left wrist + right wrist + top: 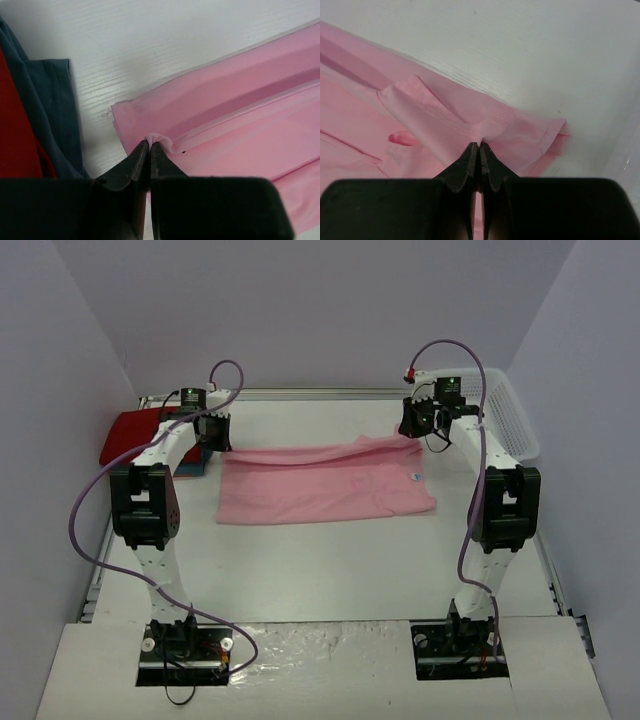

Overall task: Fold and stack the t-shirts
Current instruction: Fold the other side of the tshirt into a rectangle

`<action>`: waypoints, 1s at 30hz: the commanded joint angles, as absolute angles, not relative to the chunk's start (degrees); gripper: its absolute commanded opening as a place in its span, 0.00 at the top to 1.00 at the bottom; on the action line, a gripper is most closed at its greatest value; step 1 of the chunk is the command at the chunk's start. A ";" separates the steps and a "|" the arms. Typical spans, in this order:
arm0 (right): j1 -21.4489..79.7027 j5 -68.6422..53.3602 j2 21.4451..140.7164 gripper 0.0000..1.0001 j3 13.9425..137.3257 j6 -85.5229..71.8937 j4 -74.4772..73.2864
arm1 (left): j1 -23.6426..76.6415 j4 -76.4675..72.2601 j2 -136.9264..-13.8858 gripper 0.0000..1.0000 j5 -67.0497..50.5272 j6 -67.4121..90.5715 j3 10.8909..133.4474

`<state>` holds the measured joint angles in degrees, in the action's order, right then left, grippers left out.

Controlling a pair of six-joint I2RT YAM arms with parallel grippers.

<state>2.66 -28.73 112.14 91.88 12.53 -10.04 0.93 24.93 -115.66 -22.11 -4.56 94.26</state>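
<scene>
The light pink t-shirt (320,485) lies across the middle of the table, its far edge folded toward the front. My left gripper (215,435) is shut on a pinch of the shirt's far left edge (159,138). My right gripper (418,425) is shut on the shirt's far right edge at a stitched hem (485,131). The red t-shirt (132,435) lies at the far left, with the teal-blue t-shirt (47,107) under it and showing at its right side.
The white mesh basket (500,415) stands at the far right, beside the right arm. Purple cables loop above both arms. The table's back rail runs behind the shirt.
</scene>
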 commanded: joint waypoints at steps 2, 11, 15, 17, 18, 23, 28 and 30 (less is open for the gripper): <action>2.29 -28.04 108.81 1.00 90.18 13.71 -10.72 | 0.26 23.29 -111.44 0.98 -23.38 -6.67 92.82; 2.29 -27.69 110.91 1.00 87.89 14.15 -10.72 | 0.26 23.47 -111.53 0.92 -25.05 -8.26 90.44; 2.29 -27.51 111.80 1.00 87.28 14.24 -10.72 | 0.26 23.90 -110.92 0.82 -24.87 -9.31 89.65; 2.29 -27.68 112.06 1.00 87.01 14.24 -10.81 | 0.35 24.26 -110.22 0.80 -24.52 -9.84 89.56; 2.29 -27.86 112.15 1.00 86.66 14.24 -10.81 | 0.26 24.52 -109.87 0.78 -24.52 -10.02 89.56; 2.37 -28.56 112.06 1.00 85.78 14.24 -10.72 | 0.35 25.31 -108.55 0.77 -23.56 -10.81 89.74; 2.37 -29.44 112.24 1.00 84.90 14.41 -10.81 | 0.35 26.02 -108.28 0.77 -23.29 -10.72 90.00; 2.55 -30.06 112.94 1.00 84.81 14.33 -10.81 | 0.26 26.02 -108.28 0.77 -23.20 -10.55 90.00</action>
<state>2.66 -28.16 112.25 85.38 13.63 -10.50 0.93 24.62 -111.79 -23.62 -9.87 89.23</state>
